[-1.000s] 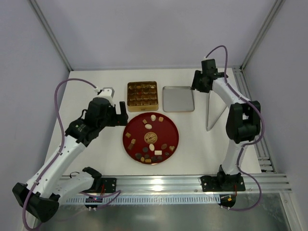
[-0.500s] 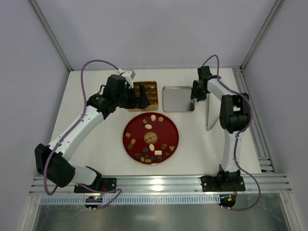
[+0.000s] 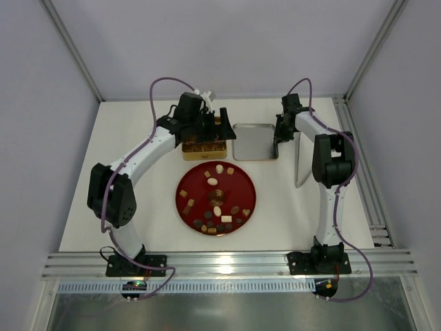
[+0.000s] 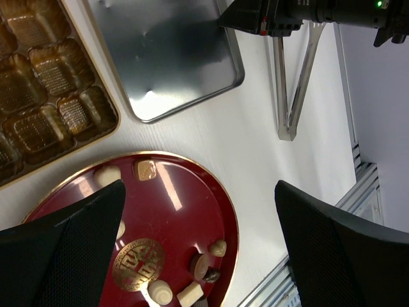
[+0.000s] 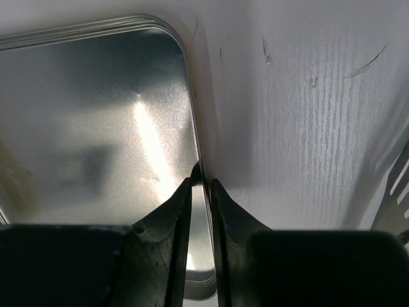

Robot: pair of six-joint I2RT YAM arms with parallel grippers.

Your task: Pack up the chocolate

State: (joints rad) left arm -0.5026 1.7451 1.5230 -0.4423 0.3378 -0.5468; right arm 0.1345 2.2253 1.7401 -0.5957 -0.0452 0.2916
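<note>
Chocolate (image 3: 212,181) on plate (image 3: 238,185); right gripper (image 5: 202,180) pinches tray (image 5: 96,121)

the plate (image 3: 242,187) lies at the middle of the table (image 3: 138,179), nearer the arm bases than the other items. the chocolates (image 3: 213,182) lie scattered on the plate, most in a row along its near edge, a few towards its far edge. the box (image 3: 196,146) lies just behind the plate, slightly left of its centre. the lid (image 3: 253,143) lies flat just right of the box, a narrow gap between them. the tongs (image 3: 301,165) lie right of the lid, running front to back. the left gripper (image 3: 213,125) hangs above the box's right side, fingers wide apart. the right gripper (image 5: 202,182) sits at the lid's right edge, one finger on each side of the rim.
</note>
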